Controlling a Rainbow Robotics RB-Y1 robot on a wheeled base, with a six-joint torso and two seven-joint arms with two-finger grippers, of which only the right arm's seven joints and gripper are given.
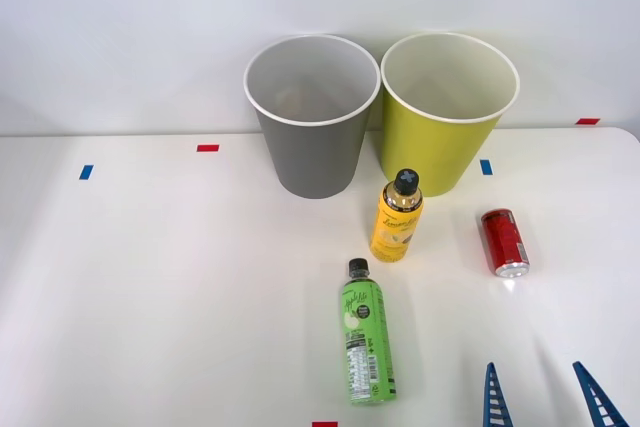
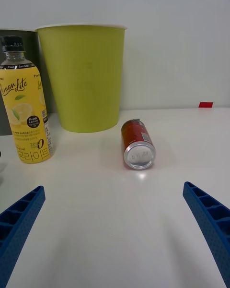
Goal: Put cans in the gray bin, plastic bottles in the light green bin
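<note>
On the white table (image 1: 150, 277) the gray bin (image 1: 312, 137) stands at the back with the light green bin (image 1: 445, 132) just beside it on the right, their rims nearly touching. Before them the yellow-label bottle (image 1: 398, 217) stands upright, and nearer the front the green-label bottle (image 1: 365, 342) lies flat, cap toward the bins. Further right the red can (image 1: 503, 242) lies on its side, silver bottom facing the right gripper (image 1: 545, 397), whose blue fingers (image 2: 208, 221) are spread wide with nothing between them and open table ahead to the can.
</note>
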